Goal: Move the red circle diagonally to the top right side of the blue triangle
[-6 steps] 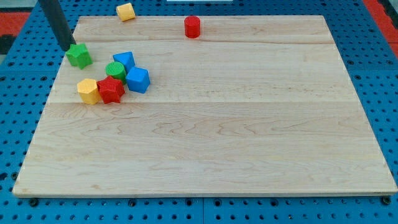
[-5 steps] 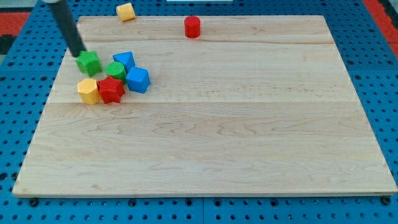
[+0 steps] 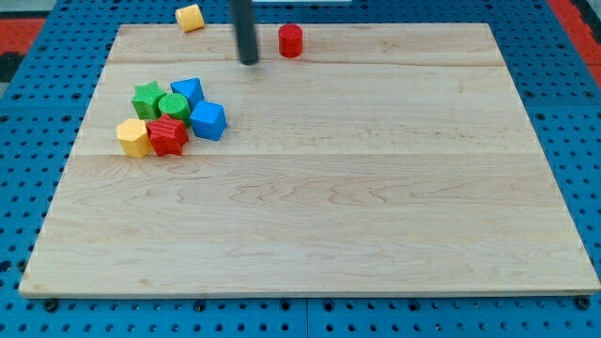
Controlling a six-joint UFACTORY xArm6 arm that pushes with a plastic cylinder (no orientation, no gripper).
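The red circle (image 3: 290, 40) stands near the top edge of the wooden board (image 3: 376, 188). My tip (image 3: 249, 62) is just to its left and slightly below, a small gap apart. The blue triangle (image 3: 188, 91) sits in a cluster at the view's left, touching a green circle (image 3: 174, 105) and next to a green star (image 3: 146, 97). The red circle is far up and right of the blue triangle.
The cluster also holds a blue cube-like block (image 3: 208, 120), a red star (image 3: 167, 135) and a yellow block (image 3: 133, 137). Another yellow block (image 3: 190, 17) lies on the board at its top edge.
The tip pushed the green star right into the cluster, then swung far right and up to beside the red circle. The red circle has not moved.
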